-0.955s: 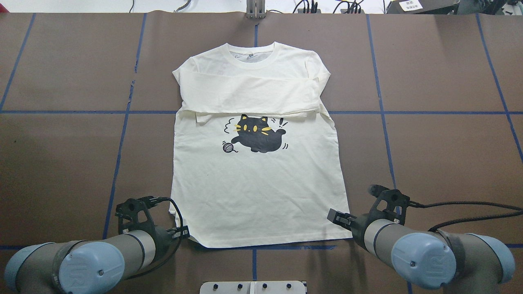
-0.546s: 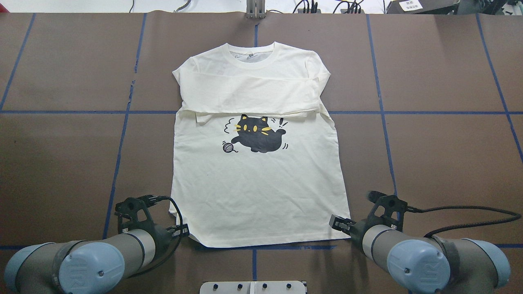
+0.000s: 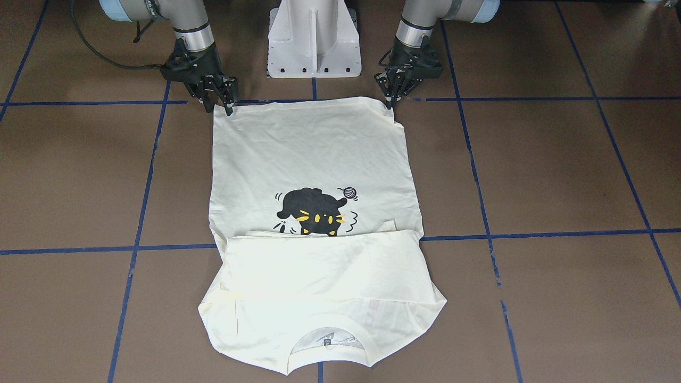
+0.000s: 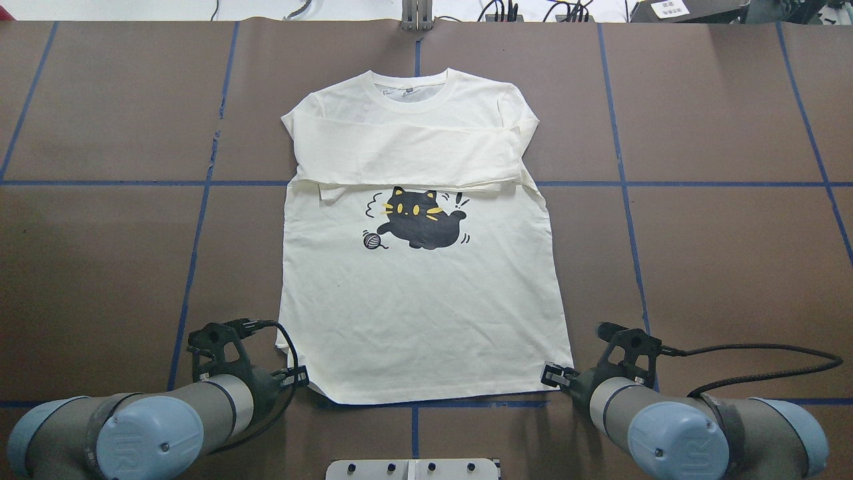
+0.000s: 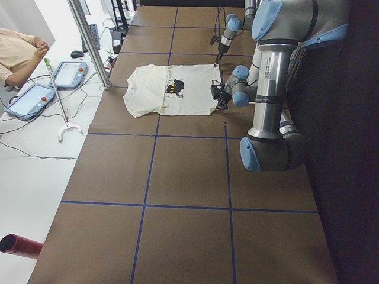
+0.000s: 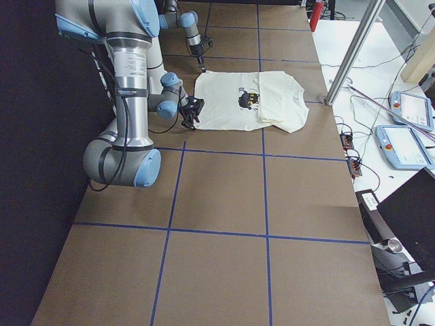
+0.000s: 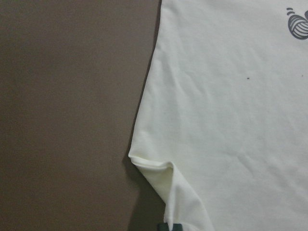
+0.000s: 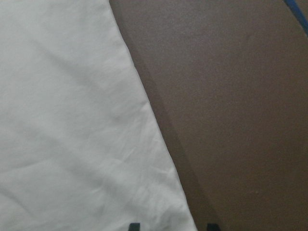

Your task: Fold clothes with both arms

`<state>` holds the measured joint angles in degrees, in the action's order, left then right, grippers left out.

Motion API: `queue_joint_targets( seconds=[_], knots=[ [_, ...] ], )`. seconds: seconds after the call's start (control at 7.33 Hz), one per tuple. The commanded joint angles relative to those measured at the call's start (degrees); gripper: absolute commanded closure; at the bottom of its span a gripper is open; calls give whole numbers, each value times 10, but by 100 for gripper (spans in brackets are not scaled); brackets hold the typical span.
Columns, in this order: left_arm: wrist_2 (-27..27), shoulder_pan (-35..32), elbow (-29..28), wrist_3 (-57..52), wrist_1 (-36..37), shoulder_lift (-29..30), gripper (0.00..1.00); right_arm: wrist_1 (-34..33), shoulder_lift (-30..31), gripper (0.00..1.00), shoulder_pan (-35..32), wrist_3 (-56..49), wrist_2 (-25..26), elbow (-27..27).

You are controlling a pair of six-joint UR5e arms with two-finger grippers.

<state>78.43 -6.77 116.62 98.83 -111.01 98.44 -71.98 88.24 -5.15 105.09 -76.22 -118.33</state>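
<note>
The cream-white shirt [image 4: 420, 313] lies flat and face up on the brown table, with its collar far from the robot. Both sleeves are folded across the chest just above the black cat print [image 4: 416, 223]. My left gripper [image 4: 298, 381] sits at the near left hem corner. In the left wrist view the shirt [image 7: 231, 120] puckers up at that corner into the jaws, so this gripper is shut on it. My right gripper [image 4: 552, 375] is at the near right hem corner. It is open, and its fingertips [image 8: 134, 225] straddle the shirt's side edge [image 8: 159, 130].
The white pedestal base [image 3: 314, 37] stands between the arms at the near table edge. Blue tape lines [image 4: 193, 253] grid the brown surface. Beyond the far edge are a metal pole [image 5: 89, 44], teach pendants [image 5: 65, 74] and a person's arm [image 5: 21, 56].
My right gripper has drawn back toward the robot and a little outward, settling at the shirt's near right hem corner. The left gripper and the shirt have stayed put.
</note>
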Motion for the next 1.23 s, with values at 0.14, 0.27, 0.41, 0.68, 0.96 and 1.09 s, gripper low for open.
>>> queue_joint_targets(
  seconds=[0.14, 0.27, 0.41, 0.68, 0.96, 1.09],
  knots=[
    [0, 0, 1, 0, 0, 0, 100, -1, 0, 100, 2, 0, -1, -1],
    [0, 1, 0, 0, 0, 0, 100, -39, -2, 100, 5, 0, 0, -7],
    [0, 1, 1, 0, 0, 0, 100, -71, -3, 100, 4, -1, -2, -30],
    [11, -3, 38, -19, 9, -4, 100, -183, -7, 100, 4, -4, -19, -136],
    [69, -8, 191, -54, 160, 0, 100, -300, -22, 100, 1, -4, -49, -269],
    [106, -9, 290, -50, 244, 0, 100, -395, -59, 100, 15, -3, -61, -330]
  ],
)
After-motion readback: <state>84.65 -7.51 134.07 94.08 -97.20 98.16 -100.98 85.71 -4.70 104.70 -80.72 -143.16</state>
